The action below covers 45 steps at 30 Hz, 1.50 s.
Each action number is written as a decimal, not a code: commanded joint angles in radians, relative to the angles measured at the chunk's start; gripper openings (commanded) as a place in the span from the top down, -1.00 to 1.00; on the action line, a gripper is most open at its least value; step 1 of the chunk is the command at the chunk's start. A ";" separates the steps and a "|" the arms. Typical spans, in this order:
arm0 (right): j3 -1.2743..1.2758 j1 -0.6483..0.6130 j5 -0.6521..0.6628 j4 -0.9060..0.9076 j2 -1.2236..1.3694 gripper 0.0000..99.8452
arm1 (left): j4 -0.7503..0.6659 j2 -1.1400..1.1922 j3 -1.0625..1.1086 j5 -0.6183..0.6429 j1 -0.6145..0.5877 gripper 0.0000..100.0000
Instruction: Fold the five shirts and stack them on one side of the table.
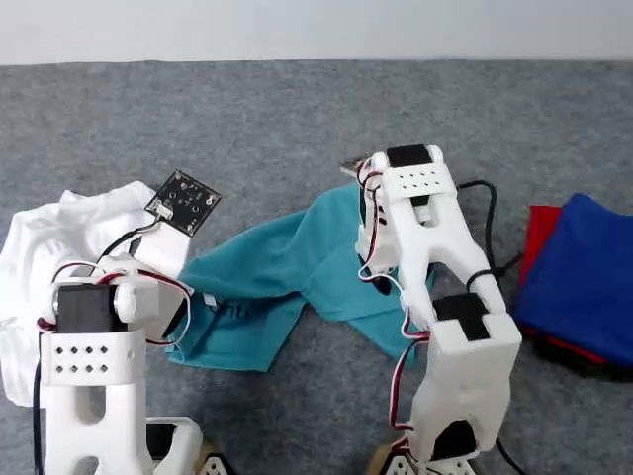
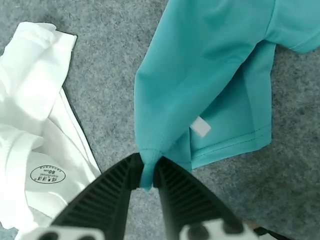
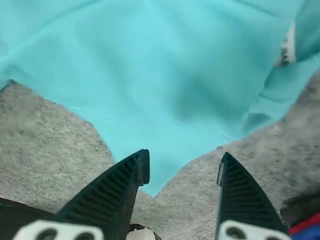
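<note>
left hand: pinching teal shirt | right hand: partly open

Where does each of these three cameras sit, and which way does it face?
High view: fixed above, looking down on the grey table; shows the left arm and right arm.
Left wrist view: on that arm, looking along the left gripper, shut on the crumpled teal cloth shirt.
Right wrist view: on its arm, looking past the open right gripper at the shirt's edge.
Shared: all three show the teal shirt; high and left wrist, the white cloth shirt.
</note>
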 commanded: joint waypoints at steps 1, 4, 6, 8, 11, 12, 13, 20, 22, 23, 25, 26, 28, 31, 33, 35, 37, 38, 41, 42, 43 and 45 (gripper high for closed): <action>-0.012 0.007 -0.011 -0.021 0.030 0.54 | -0.021 -0.015 -0.004 -0.009 -0.003 0.99; -0.031 0.005 -0.011 -0.030 0.068 0.54 | -0.018 -0.017 -0.004 -0.009 -0.003 0.99; -0.069 0.010 -0.011 -0.025 0.090 0.54 | -0.015 -0.017 -0.004 -0.009 -0.003 0.99; -0.103 0.012 -0.011 -0.022 0.107 0.56 | -0.015 -0.017 -0.004 -0.009 -0.003 0.99; -0.138 0.012 -0.006 -0.022 0.136 0.68 | -0.015 -0.017 -0.004 -0.009 -0.003 0.99; -0.146 0.012 -0.005 -0.022 0.147 0.72 | -0.015 -0.017 -0.004 -0.009 -0.003 0.99; -0.152 0.012 -0.005 -0.022 0.156 0.74 | -0.015 -0.017 -0.004 -0.009 -0.003 0.99; -0.155 0.050 -0.008 0.018 0.173 0.66 | -0.015 -0.017 -0.004 -0.009 -0.003 0.99; -0.155 0.054 -0.005 0.025 0.171 0.63 | -0.015 -0.017 -0.004 -0.009 -0.003 0.99; -0.155 0.058 -0.005 0.028 0.168 0.62 | -0.015 -0.017 -0.004 -0.009 -0.003 0.99; -0.158 0.073 -0.005 0.047 0.163 0.62 | -0.015 -0.017 -0.004 -0.009 -0.003 0.99; -0.161 0.082 -0.005 0.059 0.163 0.62 | -0.015 -0.017 -0.004 -0.009 -0.003 0.99; -0.163 0.097 -0.003 0.071 0.165 0.62 | -0.015 -0.017 -0.004 -0.009 -0.003 0.99; -0.166 0.097 -0.005 0.070 0.170 0.62 | -0.017 -0.017 -0.004 -0.009 -0.003 0.99; -0.166 0.084 -0.005 0.065 0.171 0.62 | -0.017 -0.017 -0.004 -0.009 -0.003 0.99; -0.166 0.065 -0.006 0.047 0.173 0.62 | -0.017 -0.017 -0.004 -0.009 -0.003 0.99; -0.166 0.045 -0.008 0.030 0.173 0.62 | -0.015 -0.017 -0.004 -0.009 -0.003 0.99; -0.166 0.036 -0.009 0.024 0.173 0.62 | -0.015 -0.017 -0.004 -0.009 -0.003 0.99; -0.166 0.010 -0.009 0.012 0.173 0.63 | -0.015 -0.017 -0.004 -0.009 -0.003 0.99; -0.166 0.004 -0.009 0.008 0.173 0.63 | -0.015 -0.017 -0.004 -0.009 -0.003 0.99; -0.166 0.002 -0.009 0.008 0.173 0.63 | -0.015 -0.017 -0.004 -0.009 -0.003 0.99; -0.166 -0.005 -0.006 0.008 0.174 0.63 | -0.015 -0.017 -0.004 -0.009 -0.003 0.99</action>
